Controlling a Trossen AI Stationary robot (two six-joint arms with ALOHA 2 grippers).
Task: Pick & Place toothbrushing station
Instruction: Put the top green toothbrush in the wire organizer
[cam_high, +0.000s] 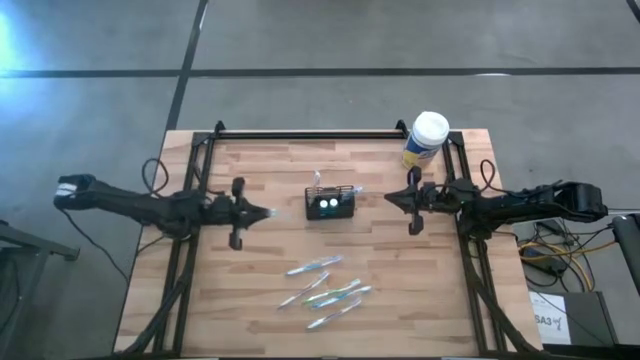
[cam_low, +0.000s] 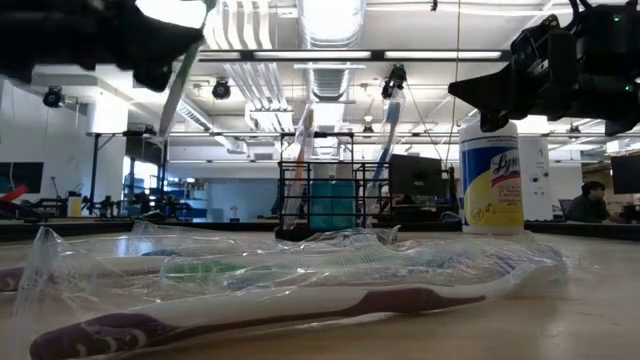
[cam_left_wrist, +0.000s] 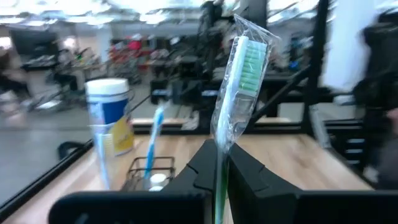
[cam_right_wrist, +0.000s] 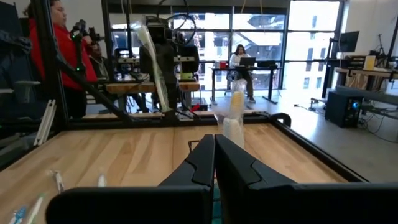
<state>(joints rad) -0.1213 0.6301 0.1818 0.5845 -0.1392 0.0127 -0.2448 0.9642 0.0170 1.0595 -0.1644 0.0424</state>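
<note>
I'm carrying a wrapped toothbrush (cam_left_wrist: 239, 81) clamped in my left gripper (cam_high: 262, 212), left of the caddy (cam_high: 332, 203). Right gripper (cam_high: 392, 197) is waiting, jaws together. Next: lowering the toothbrush into the caddy.

Bright overhead lights glare; left wrist view blurred, foreground soft

Caddy (cam_left_wrist: 149, 171) base cut off, canister (cam_left_wrist: 111, 127) blurred

Toothbrushing station (cam_high: 331, 204): small black mesh caddy, upright at the centre of the high view, rear centre in the low view, toothbrushes standing inside.
</note>
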